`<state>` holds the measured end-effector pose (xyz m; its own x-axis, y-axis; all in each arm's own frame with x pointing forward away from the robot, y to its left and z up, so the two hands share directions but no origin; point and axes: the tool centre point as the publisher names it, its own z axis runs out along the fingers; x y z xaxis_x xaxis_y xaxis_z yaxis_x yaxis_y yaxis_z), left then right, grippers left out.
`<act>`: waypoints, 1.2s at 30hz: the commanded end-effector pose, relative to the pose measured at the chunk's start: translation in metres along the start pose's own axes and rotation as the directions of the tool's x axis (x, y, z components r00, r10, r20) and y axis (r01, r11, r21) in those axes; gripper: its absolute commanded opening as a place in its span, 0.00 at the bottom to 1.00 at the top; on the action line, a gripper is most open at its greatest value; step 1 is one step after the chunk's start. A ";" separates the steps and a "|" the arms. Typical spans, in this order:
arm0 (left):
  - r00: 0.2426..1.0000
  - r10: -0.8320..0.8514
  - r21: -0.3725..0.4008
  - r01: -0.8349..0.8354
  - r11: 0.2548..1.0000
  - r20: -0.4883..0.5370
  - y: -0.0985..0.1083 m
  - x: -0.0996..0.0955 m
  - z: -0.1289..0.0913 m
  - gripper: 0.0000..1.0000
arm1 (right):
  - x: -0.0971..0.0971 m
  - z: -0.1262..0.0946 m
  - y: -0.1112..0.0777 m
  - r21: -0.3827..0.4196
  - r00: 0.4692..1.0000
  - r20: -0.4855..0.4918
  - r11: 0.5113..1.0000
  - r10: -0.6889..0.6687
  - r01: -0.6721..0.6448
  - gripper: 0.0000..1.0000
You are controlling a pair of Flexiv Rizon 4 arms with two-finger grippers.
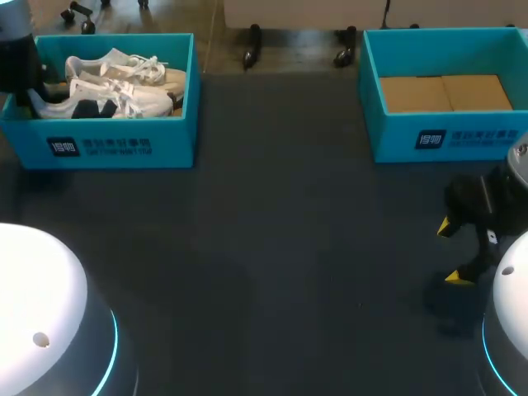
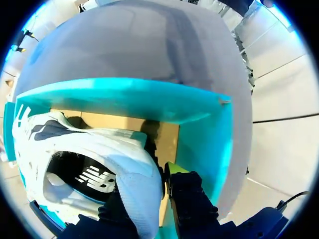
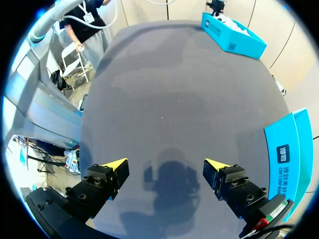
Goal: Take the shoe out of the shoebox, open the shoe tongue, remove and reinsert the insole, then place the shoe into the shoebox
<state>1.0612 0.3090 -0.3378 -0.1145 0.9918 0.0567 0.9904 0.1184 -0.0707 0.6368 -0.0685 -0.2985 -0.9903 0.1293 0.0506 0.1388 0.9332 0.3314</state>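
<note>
Left hand (image 2: 158,181) clenched on shoe (image 2: 99,144) in black-lettered shoebox (image 1: 173,140), right hand (image 3: 166,164) spread wide

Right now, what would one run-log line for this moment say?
step: taking shoe out | left tool: shut on shoe heel, inside left shoebox | right tool: open, above table

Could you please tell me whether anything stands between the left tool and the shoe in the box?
Nothing visible does: the left tool grips the shoe at its heel, a finger on each side, inside the shoebox.
</note>
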 end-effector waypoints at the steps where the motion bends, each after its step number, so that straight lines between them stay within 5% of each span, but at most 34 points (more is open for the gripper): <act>1: 1.000 -0.006 0.013 0.006 1.000 -0.006 0.002 0.003 -0.029 0.00 | 0.001 0.001 0.000 0.002 1.000 0.001 1.000 0.000 0.000 1.00; 17: 0.998 -0.051 -0.042 0.050 0.998 -0.031 -0.018 0.011 -0.129 0.00 | 0.001 0.001 0.000 0.002 1.000 0.001 1.000 0.000 0.000 1.00; 27: 0.993 -0.107 -0.095 0.101 0.990 -0.058 -0.067 0.013 -0.188 0.00 | 0.001 0.001 0.000 0.002 1.000 0.001 1.000 0.000 0.000 1.00; 36: 0.994 -0.083 -0.066 0.079 0.995 -0.070 -0.142 -0.011 -0.204 0.00 | 0.001 0.001 0.000 0.002 1.000 0.001 1.000 0.000 0.000 1.00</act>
<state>0.9819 0.2872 -0.1354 -0.1887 0.9751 0.1162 0.9765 0.1989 -0.0835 0.6368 -0.0685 -0.2985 -0.9903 0.1293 0.0507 0.1388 0.9332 0.3314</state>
